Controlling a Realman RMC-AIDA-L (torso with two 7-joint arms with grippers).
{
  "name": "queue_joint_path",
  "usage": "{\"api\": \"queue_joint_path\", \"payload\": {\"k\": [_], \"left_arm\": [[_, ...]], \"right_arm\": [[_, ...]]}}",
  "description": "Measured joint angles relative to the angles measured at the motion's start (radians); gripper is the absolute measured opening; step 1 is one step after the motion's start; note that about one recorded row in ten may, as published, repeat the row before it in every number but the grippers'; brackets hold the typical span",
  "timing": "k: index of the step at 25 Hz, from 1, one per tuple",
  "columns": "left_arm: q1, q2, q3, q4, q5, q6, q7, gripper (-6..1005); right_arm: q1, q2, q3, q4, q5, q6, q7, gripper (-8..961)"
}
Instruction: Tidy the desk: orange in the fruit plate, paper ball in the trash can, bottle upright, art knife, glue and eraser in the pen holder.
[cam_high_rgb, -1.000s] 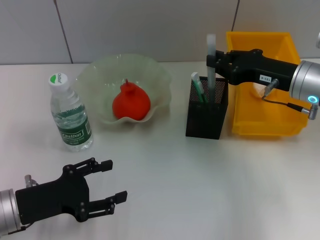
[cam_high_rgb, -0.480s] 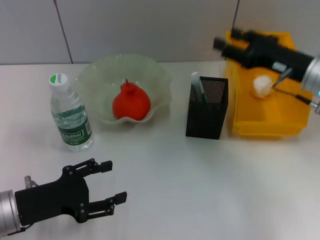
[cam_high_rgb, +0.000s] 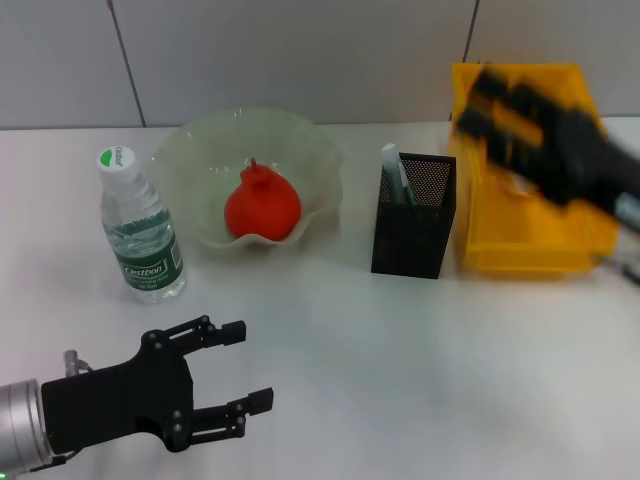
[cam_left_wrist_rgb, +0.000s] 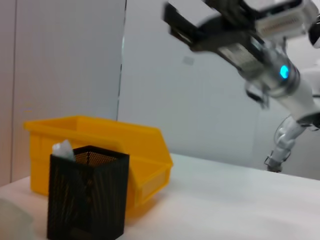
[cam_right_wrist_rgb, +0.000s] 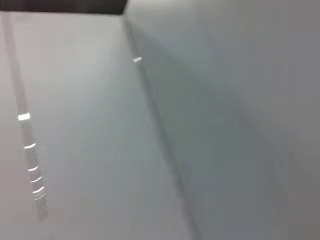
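The orange (cam_high_rgb: 262, 205) lies in the fruit plate (cam_high_rgb: 310, 150). The bottle (cam_high_rgb: 140, 228) stands upright to the plate's left. The pen holder (cam_high_rgb: 413, 220) stands by the trash can (cam_high_rgb: 500, 250), with the art knife's (cam_high_rgb: 396, 172) tip sticking out; both containers also show in the left wrist view, holder (cam_left_wrist_rgb: 87, 192) and can (cam_left_wrist_rgb: 105, 140). My right gripper (cam_high_rgb: 478, 100) is a blur above the trash can, open and empty; it also shows in the left wrist view (cam_left_wrist_rgb: 172, 22). My left gripper (cam_high_rgb: 250, 365) is open and empty near the table's front left. The paper ball, glue and eraser are hidden.
A grey panelled wall runs behind the table. The white tabletop (cam_high_rgb: 420, 370) stretches from the pen holder to the front edge. The right wrist view shows only a grey wall.
My right gripper held the glue over the pen holder, then let it go and swung back right over the trash can, hiding the paper ball. My left gripper shifted slightly right.
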Motion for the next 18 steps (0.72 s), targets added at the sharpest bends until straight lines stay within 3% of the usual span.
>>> {"api": "queue_joint_path", "payload": {"k": [5, 10, 18], "left_arm": [[-0.007, 0.0, 0.028, -0.001, 0.015, 0.006, -0.011, 813], [-0.006, 0.0, 0.055, -0.002, 0.019, 0.007, -0.018, 813], [-0.004, 0.001, 0.063, -0.001, 0.02, -0.003, -0.081, 813]], "right_arm": [[-0.03, -0.001, 0.0, 0.028, -0.197, -0.047, -0.046, 679], [-0.025, -0.001, 0.0, 0.034, -0.464, 0.015, -0.126, 679], [-0.002, -0.007, 0.005, 0.029, -0.613, 0.051, -0.121, 680]]}}
